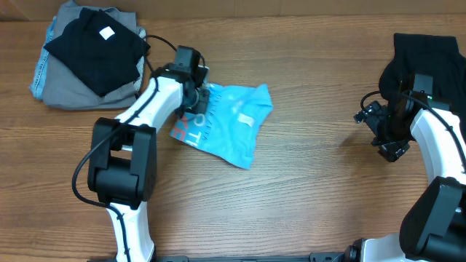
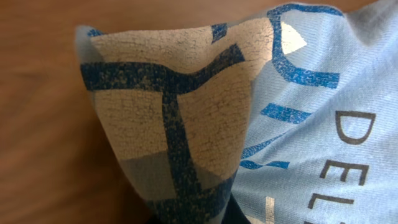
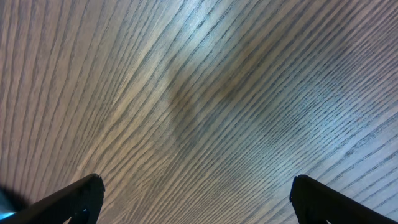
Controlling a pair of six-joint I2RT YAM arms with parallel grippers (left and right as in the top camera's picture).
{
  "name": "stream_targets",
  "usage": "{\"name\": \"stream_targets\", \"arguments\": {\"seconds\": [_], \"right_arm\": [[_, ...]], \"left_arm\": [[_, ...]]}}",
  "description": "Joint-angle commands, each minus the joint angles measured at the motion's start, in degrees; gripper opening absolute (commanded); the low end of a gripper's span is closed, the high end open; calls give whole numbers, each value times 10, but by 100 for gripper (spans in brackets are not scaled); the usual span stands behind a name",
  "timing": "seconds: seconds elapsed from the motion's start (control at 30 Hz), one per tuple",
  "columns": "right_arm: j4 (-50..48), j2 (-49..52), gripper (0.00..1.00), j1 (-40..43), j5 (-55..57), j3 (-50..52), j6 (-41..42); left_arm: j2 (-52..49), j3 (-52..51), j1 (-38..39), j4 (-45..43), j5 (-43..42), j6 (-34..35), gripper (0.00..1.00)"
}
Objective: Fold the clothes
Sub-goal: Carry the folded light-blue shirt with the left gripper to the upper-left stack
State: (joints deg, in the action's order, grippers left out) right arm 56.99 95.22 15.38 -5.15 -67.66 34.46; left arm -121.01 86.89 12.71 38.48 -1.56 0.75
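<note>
Seen from overhead, a light blue T-shirt (image 1: 231, 124) lies crumpled a little left of the middle of a wood-grain table (image 1: 306, 196), with white lettering showing on its lower left edge and a small white patch near its centre. The left gripper (image 1: 198, 94) sits at the shirt's upper left edge, its white arm reaching up from a black base near the front of the table. A stack of folded garments (image 1: 86, 52), black on top of grey, rests in the far left corner. A separate black garment (image 1: 429, 58) lies in the far right corner. The right gripper (image 1: 377, 132) hangs over bare wood near that garment, well apart from the shirt. From the left wrist, blue cloth fills most of the view. A raised fold with cracked white print and dark blue lines tapers down to a dark sliver at the bottom edge, where the claw appears clenched on the fabric, though its fingers are almost wholly hidden. Grey letters reading "DEL" run along the right side, and blurred wood shows at the left. From the right wrist, two dark fingertips (image 3: 74, 200) stand wide apart at the bottom corners, released and holding nothing, with only striped wood grain between them.
</note>
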Motion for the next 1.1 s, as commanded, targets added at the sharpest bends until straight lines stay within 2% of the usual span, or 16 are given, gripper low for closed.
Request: {"name": "stream_targets", "arguments": {"seconds": [0.0,0.1,0.37,1.07], "right_arm": [[-2,-10,100,1,-1,-11,-3],[-2,-10,100,1,-1,-11,-3],[-2,-10,100,1,-1,-11,-3],[-2,-10,100,1,-1,-11,-3]], "left_arm": [[-12,26,-29,-15,58,-30,4],[-12,41,-44,-17,64,-56,4],[-12,103,-58,3,98,-71,4],[-12,238,-113,-7,112,-71,4]]}}
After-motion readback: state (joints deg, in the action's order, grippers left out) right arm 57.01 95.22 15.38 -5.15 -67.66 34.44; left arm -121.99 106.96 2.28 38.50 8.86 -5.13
